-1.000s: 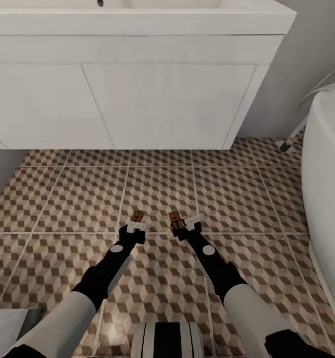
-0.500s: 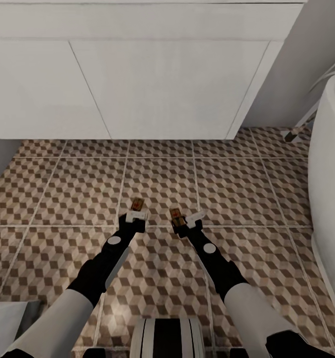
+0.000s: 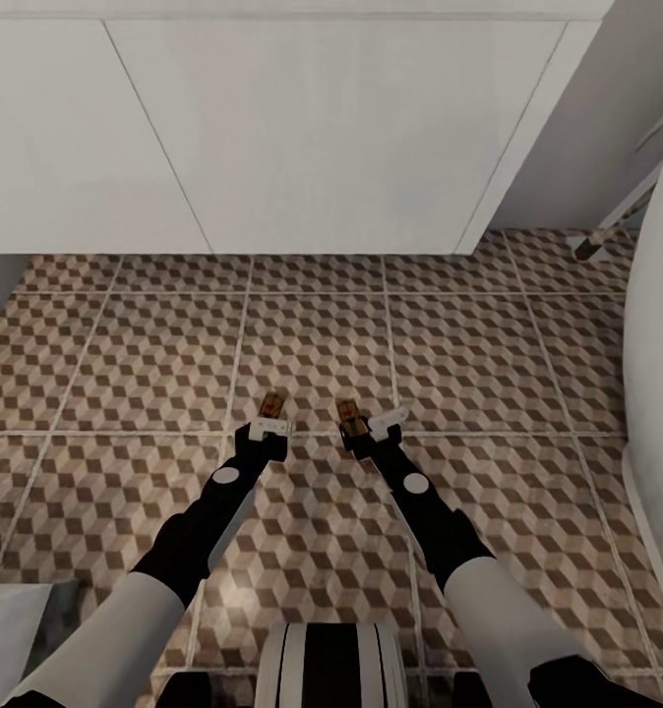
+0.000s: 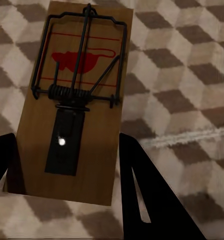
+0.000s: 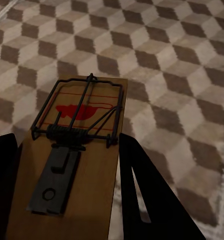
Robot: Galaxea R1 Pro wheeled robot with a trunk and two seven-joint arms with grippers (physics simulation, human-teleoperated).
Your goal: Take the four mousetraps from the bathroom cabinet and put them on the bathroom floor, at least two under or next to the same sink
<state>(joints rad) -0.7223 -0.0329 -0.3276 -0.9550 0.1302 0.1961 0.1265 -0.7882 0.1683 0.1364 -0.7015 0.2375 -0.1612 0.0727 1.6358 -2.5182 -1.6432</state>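
The bathroom floor point(image 3: 312, 334) is spreading across most of the head view, its cube-patterned tiles running from the near edge to the far wall. At the far side, the sink point(image 3: 302, 128) is showing its white boxy front, hanging above the tiles with a strip of floor passing under it. At the far right, a rounded white bathtub point(image 3: 661, 324) is curving into the picture, with a slim metal leg point(image 3: 607, 228) standing on the tiles just beyond it.

Both arms are reaching forward and down over the floor, side by side, well short of the sink. The left gripper point(image 3: 269, 425) is holding the left mousetrap point(image 3: 271, 404) by its near end, with the board sticking out toward the sink. In the left wrist view, that mousetrap point(image 4: 74, 100) is lying between the two dark fingers point(image 4: 151, 195), which are pressing its long edges, with tiles showing behind it.

The right gripper point(image 3: 368, 431) is gripping the right mousetrap point(image 3: 348, 416) the same way, a little apart from the left one. In the right wrist view, this mousetrap point(image 5: 74, 150) is sitting clamped between the fingers point(image 5: 151, 195), its red mark and wire parts facing up over the tiles. Whether either board is touching the floor cannot be told.
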